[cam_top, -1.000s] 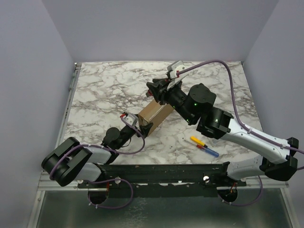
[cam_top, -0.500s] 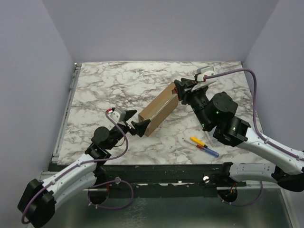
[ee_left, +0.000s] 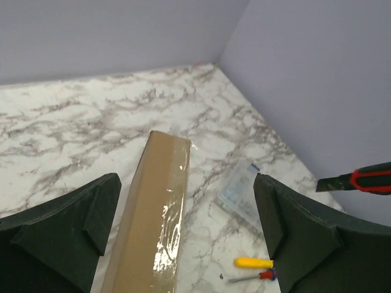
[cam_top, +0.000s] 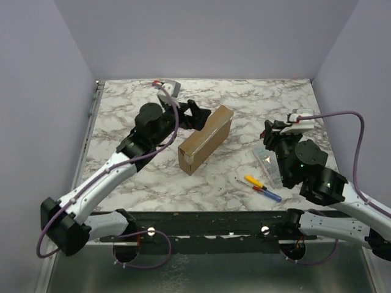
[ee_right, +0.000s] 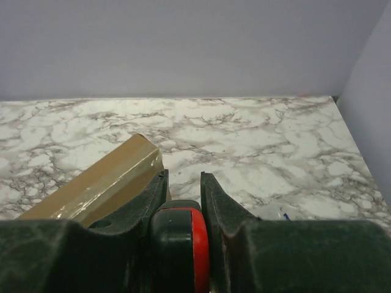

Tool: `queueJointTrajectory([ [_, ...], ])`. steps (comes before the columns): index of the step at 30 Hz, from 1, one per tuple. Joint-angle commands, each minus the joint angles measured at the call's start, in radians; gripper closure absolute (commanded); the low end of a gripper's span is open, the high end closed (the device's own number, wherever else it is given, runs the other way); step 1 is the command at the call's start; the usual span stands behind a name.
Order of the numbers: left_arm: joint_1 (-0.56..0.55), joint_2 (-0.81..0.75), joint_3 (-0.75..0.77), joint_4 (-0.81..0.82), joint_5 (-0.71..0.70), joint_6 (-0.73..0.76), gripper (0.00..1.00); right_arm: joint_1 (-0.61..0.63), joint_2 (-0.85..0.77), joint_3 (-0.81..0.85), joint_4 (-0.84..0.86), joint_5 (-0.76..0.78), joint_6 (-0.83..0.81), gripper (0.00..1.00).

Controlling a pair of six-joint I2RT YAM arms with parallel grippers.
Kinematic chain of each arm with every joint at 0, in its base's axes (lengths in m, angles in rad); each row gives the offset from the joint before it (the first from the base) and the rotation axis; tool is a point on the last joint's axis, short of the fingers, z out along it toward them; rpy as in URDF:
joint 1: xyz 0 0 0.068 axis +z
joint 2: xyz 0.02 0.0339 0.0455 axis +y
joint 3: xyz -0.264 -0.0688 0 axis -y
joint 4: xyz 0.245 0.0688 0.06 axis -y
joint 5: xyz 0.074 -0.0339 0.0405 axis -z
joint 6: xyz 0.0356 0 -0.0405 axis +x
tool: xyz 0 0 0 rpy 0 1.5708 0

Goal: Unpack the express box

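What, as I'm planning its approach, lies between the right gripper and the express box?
Only bare marble table, in the top view, separates the right gripper from the express box.

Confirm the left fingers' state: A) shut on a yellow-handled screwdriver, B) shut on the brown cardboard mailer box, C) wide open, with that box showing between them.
C: in the left wrist view the left fingers stand far apart, and the brown cardboard mailer box shows between them.

The express box (cam_top: pixel 205 139), a brown cardboard mailer with clear tape along its top, was seen closed, set diagonally mid-worktop.
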State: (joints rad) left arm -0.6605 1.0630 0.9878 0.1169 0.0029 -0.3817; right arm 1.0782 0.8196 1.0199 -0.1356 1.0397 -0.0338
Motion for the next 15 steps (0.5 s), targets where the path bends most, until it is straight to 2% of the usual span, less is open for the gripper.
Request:
queueJointTrajectory([
  [1, 0.002, 0.251, 0.206, -0.207, 0.12, 0.046, 0.01, 0.0, -0.087, 0.034, -0.271, 0.074, 0.23, 0.99],
  [4, 0.005, 0.399, 0.344, -0.245, 0.136, 0.05, 0.01, 0.0, -0.125, 0.064, -0.39, 0.086, 0.3, 0.99],
  [8, 0.006, 0.556, 0.467, -0.252, 0.135, 0.05, 0.01, 0.0, -0.183, 0.068, -0.436, 0.086, 0.328, 0.99],
  [15, -0.004, 0.747, 0.57, -0.267, 0.175, 0.084, 0.01, 0.0, -0.217, 0.086, -0.508, 0.083, 0.369, 0.99],
])
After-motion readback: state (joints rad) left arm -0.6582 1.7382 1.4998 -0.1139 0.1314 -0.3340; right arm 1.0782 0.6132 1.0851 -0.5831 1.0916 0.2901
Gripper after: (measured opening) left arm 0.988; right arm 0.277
